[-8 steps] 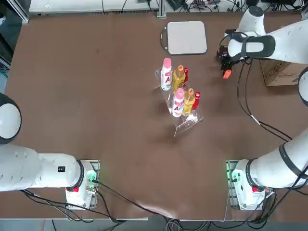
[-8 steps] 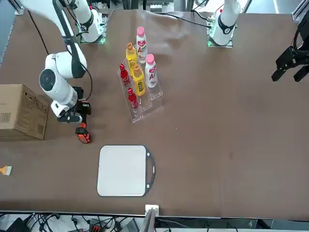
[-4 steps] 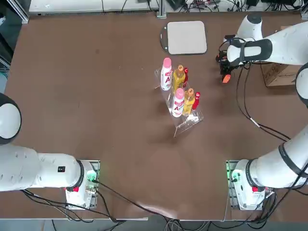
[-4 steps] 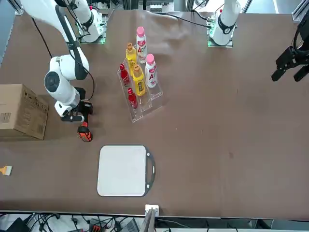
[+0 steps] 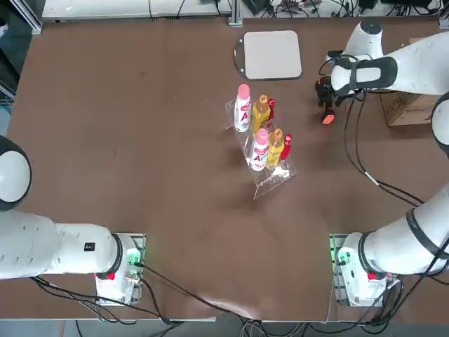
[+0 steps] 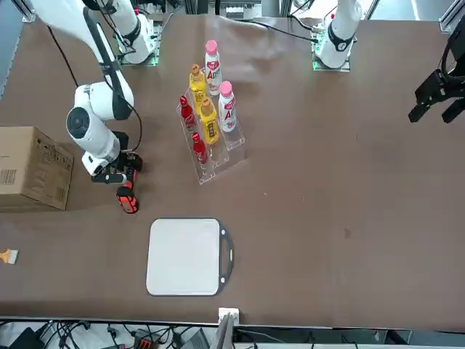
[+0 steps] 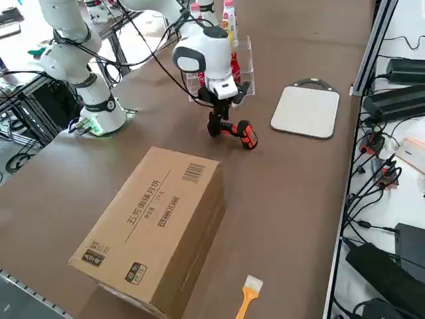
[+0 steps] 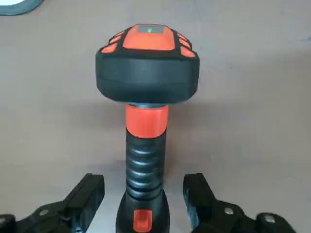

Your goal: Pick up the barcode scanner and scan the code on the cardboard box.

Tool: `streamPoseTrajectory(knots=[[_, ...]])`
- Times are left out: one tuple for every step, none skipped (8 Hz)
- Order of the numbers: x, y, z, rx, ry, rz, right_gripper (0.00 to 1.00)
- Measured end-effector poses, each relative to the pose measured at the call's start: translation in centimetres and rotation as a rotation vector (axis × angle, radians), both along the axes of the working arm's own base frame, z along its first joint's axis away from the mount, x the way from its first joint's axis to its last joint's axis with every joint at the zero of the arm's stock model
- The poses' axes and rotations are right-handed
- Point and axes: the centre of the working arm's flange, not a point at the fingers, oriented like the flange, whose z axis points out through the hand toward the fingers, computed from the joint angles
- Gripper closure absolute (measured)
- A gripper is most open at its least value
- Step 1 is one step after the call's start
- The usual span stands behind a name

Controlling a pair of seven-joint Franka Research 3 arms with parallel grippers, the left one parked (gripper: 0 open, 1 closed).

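My claw stands wide open and empty around the scanner, on the table near the box. Off-centre closure could tip its slim handle.

Six bottles are shown: two white bottles, two yellow bottles and two red bottles (counted by body colour). One clear rack, one barcode scanner, one cardboard box, one white board and one brush are also seen.
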Motion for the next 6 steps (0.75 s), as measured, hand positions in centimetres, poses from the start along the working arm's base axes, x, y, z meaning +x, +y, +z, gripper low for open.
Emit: streamPoseTrajectory(knots=[[0.2, -0.1, 0.6, 0.0, -0.006, -0.002, 0.0], [0.6, -0.4, 2.5, -0.003, -0.009, -0.008, 0.0], [1.1, -0.8, 6.2, -0.01, 0.006, -0.017, 0.0], [1.7, -1.6, 11.2, -0.016, 0.018, -0.034, 0.0], [2.3, -2.6, 16.4, -0.018, 0.013, -0.054, 0.0], [2.7, -3.7, 21.0, -0.019, 0.004, -0.075, 0.0]])
